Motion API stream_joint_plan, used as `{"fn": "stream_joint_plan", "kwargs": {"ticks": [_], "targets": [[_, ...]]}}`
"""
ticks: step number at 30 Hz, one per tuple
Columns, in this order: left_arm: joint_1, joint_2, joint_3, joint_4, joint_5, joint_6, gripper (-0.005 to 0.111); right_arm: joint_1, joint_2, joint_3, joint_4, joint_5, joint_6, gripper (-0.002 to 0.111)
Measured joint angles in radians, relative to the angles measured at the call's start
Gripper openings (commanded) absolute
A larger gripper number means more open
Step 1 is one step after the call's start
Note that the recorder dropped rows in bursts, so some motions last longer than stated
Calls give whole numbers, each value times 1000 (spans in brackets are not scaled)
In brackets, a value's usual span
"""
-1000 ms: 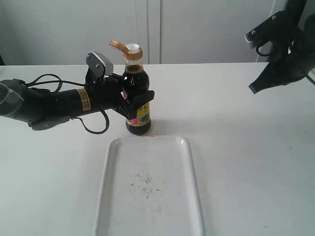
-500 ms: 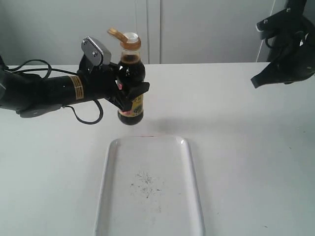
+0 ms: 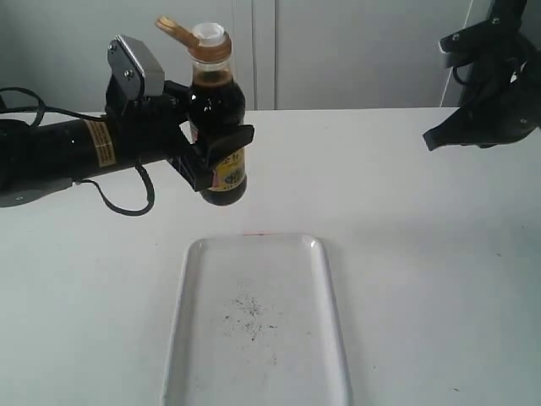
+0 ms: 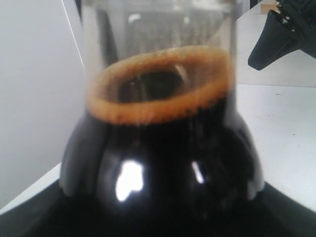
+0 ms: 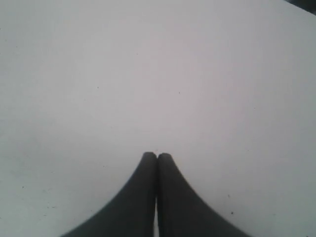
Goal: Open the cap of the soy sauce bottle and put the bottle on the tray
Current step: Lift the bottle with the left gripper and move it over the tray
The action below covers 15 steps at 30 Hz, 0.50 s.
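While clamped in the left tool (image 3: 218, 161), the soy sauce bottle (image 3: 215, 97) hangs upright above the counter (image 3: 423, 220), just beyond the far edge of the tray (image 3: 254, 271), cap (image 3: 209, 44) flipped open; the right tool (image 5: 157, 156) hovers at right, fingers pressed together.

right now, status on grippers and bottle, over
Left gripper shut on small clear bottle of dark soy sauce, upright, airborne; orange-gold flip cap open. Right gripper shut, empty, aside. Nothing between bottle and flat white rectangular tray.
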Motion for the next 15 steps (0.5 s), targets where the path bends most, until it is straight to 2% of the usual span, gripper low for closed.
{"fn": "stream_joint_plan", "kwargs": {"ticks": [15], "targets": [[-9,-73,112,0,0,-17,0,0,0,0,85,34,0,0]]}}
